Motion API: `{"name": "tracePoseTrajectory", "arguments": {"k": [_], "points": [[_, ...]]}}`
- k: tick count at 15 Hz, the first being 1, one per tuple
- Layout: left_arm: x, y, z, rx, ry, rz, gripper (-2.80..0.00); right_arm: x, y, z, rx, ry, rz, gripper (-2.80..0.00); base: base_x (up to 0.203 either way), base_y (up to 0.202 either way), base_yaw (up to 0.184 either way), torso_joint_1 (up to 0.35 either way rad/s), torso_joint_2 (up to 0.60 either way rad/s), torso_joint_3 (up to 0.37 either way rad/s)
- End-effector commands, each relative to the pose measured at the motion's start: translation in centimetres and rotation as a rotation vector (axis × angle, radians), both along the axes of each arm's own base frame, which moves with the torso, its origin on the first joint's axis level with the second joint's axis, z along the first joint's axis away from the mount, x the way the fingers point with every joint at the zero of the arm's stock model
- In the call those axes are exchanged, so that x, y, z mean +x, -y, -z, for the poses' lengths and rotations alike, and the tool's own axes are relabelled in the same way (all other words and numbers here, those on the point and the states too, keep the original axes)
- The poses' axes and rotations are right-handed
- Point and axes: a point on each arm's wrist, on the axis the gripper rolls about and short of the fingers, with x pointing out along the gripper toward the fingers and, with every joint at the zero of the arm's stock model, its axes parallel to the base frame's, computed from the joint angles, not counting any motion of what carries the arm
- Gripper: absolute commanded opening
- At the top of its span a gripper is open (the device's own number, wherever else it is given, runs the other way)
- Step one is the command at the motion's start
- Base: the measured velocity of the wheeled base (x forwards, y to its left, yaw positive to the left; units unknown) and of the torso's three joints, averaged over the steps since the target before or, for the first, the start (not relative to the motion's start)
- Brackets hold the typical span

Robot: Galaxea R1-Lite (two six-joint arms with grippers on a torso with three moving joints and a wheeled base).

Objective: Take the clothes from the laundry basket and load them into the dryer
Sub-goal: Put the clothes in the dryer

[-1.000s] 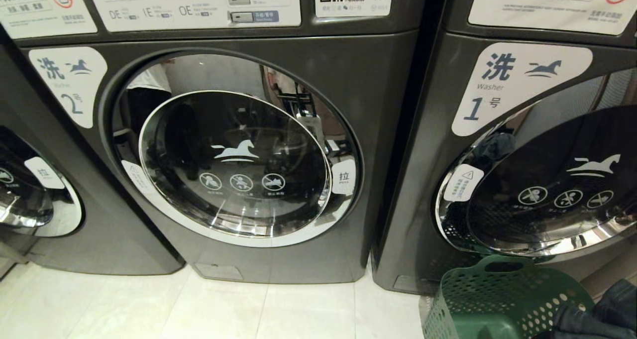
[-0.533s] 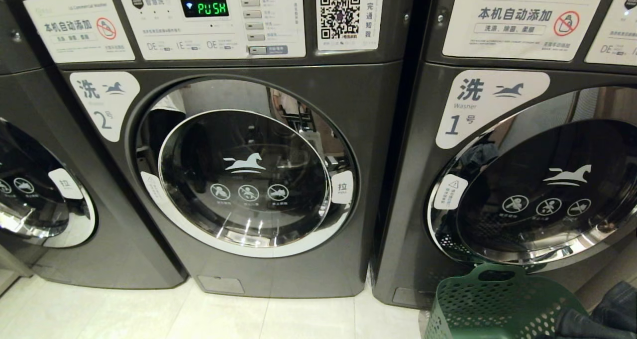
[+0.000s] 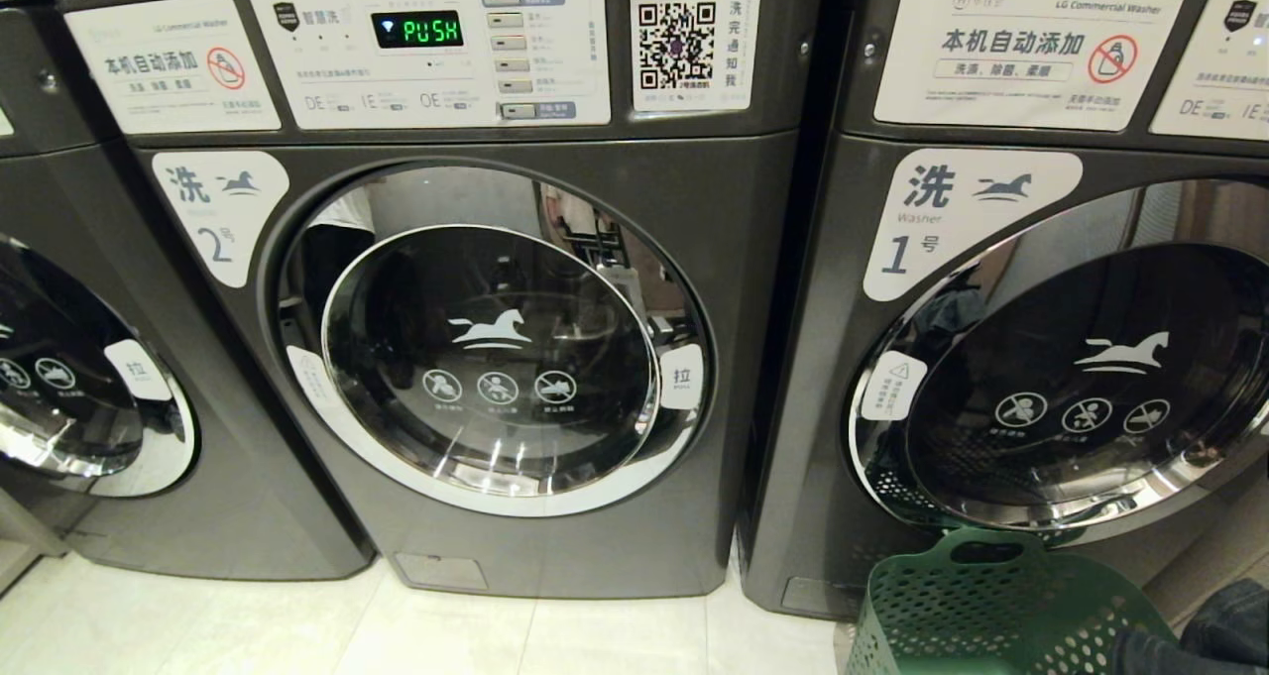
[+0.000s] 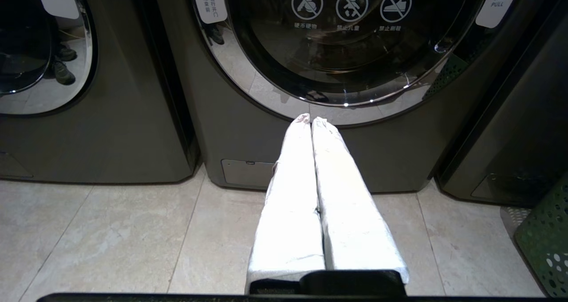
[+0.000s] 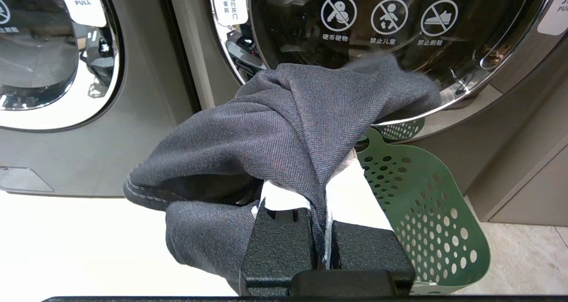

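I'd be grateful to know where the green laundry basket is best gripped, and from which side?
Grip the green laundry basket at the handle slot in its raised rim, coming from above and in front. The slot sits at the rim's peak, nearest machine 1's door, and a finger would probably hook through it.

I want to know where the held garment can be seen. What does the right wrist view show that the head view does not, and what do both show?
Only the right wrist view shows the right gripper, its jaws shut on a dark grey garment that drapes over them.

Only the head view shows the control panel of washer 2, its display reading PUSH, the QR code sticker, and the washer number labels.

Both show the green laundry basket on the floor in front of washer 1's door, with its prohibition icons.
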Motion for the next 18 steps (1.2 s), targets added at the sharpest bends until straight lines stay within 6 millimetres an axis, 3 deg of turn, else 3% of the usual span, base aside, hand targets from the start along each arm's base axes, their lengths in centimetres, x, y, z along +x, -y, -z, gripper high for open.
{"name": "tracePoseTrajectory", "arguments": {"k": [1,5,18], "points": [[-0.01,0.0,0.03,0.0,0.001,0.0,-2.8,0.01,0.0,0.0,0.0,-0.001,-0.001,-2.8,0.0,0.0,0.0,0.0,0.0,0.0],[-0.01,0.0,0.03,0.0,0.001,0.0,-2.8,0.01,0.0,0.0,0.0,-0.001,0.0,-2.8,0.0,0.0,0.0,-0.006,-0.2,-0.321],[-0.02,0.0,-0.01,0.0,0.003,0.0,-2.8,0.01,0.0,0.0,0.0,-0.001,-0.001,-2.8,0.0,0.0,0.0,0.093,-0.48,-0.359]]}}
